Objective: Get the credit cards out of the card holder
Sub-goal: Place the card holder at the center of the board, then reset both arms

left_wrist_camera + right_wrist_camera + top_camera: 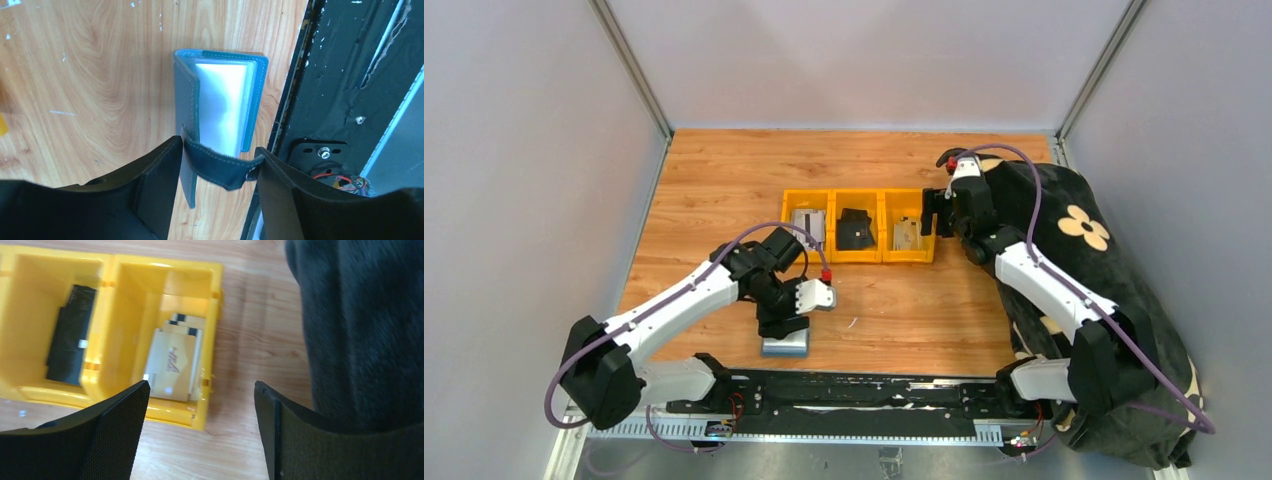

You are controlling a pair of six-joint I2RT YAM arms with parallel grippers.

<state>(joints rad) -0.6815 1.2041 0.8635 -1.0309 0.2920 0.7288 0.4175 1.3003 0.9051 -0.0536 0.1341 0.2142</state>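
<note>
1. Step in hand: the card holder [220, 105] lies open on the wooden worktop [90, 90], at the lower middle of the overhead view, close to the arms' base rail [340, 75]. The left end effector [217, 150] hovers right over it with its jaws parted and nothing gripped. The holder's strap [222, 167] runs across the gap between its fingers.
2. The right end effector [201, 385] is at the upper right of the overhead view. Its jaws are spread wide and empty above the near corner of the rightmost yellow bin [165, 267]. Pale credit cards [172, 362] lie stacked in that bin.
3. Judgement: with cards in the bin and both end effectors empty, the task looks far along (possibly done). The next move calls for checking the holder's sleeve. If a card is inside, one arm should pin the holder while the other draws the card out.
4. The left wrist view shows the shiny pale sleeve, though I cannot tell whether it holds a card. The right wrist view shows the cards overlapping, and a dark item [70, 335] in the neighbouring bin. Only the overhead view shows three bins in a row and black flowered fabric [1074, 260] beside the right arm.
</note>
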